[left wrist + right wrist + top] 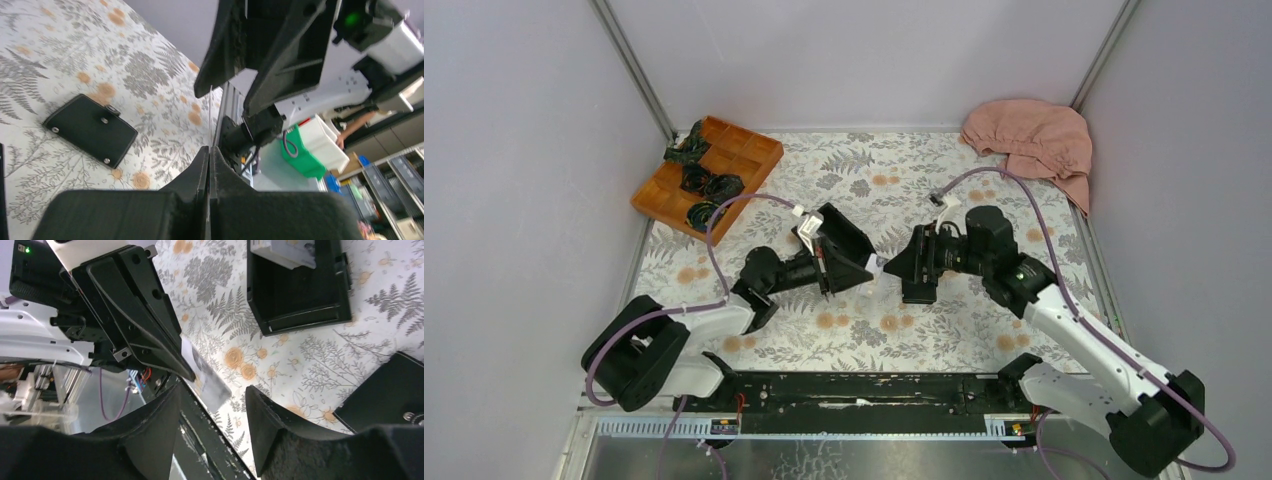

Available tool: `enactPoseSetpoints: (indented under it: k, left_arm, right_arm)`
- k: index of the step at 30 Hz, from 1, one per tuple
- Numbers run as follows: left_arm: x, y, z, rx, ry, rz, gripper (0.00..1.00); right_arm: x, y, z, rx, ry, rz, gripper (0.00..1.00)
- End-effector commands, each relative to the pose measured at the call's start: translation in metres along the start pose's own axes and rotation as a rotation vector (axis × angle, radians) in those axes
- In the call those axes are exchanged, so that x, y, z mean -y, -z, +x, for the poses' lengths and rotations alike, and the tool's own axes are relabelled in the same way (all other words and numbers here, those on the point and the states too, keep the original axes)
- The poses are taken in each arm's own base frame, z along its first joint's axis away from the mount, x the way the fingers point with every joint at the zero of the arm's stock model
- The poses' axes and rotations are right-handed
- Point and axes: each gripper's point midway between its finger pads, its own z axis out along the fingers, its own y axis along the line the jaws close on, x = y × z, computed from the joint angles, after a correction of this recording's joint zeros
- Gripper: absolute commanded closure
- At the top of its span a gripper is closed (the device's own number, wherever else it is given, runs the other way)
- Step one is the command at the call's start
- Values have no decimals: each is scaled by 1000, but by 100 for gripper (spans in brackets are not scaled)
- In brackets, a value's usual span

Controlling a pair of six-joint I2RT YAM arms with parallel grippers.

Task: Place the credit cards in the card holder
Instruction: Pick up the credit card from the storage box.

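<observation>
My left gripper (pixel 210 150) is shut on a thin pale credit card (pixel 207 377), which shows edge-on (pixel 210 115) in the left wrist view. Held above the table's middle, the card (pixel 879 262) points at my right gripper (pixel 896 266). The right gripper (pixel 215 407) stands open, its fingers on either side of the card's free end and not touching it. The black card holder (pixel 90 129) lies closed on the table, just below the right gripper (pixel 395 390). More credit cards (pixel 285 252) lie in the far end of a black open box (pixel 300 315).
An orange compartment tray (pixel 709 170) with dark items sits at the back left. A pink cloth (pixel 1029 135) is bunched in the back right corner. A black rail (pixel 854 390) runs along the near table edge. Walls close three sides.
</observation>
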Motion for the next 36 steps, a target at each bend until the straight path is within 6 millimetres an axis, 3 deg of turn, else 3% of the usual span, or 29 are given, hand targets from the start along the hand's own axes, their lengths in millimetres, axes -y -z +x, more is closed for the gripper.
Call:
enactPoseSetpoints:
  k: [1, 12, 26, 30, 36]
  left_arm:
    - [-2, 2, -38, 227, -1, -51, 100]
    - [-4, -8, -41, 325, 180, 22, 100]
    - [-13, -16, -31, 302, 215, 6, 100]
    - [-15, -18, -31, 304, 230, 4, 100]
    - [-18, -23, -29, 293, 256, 7, 100]
  right_arm:
    - [12, 5, -15, 172, -12, 50, 41]
    - [22, -5, -16, 289, -52, 7, 42]
    - [20, -17, -15, 301, -95, -59, 50]
    - [16, -19, -15, 300, -105, -87, 62]
    - [11, -20, -12, 300, -124, -136, 94]
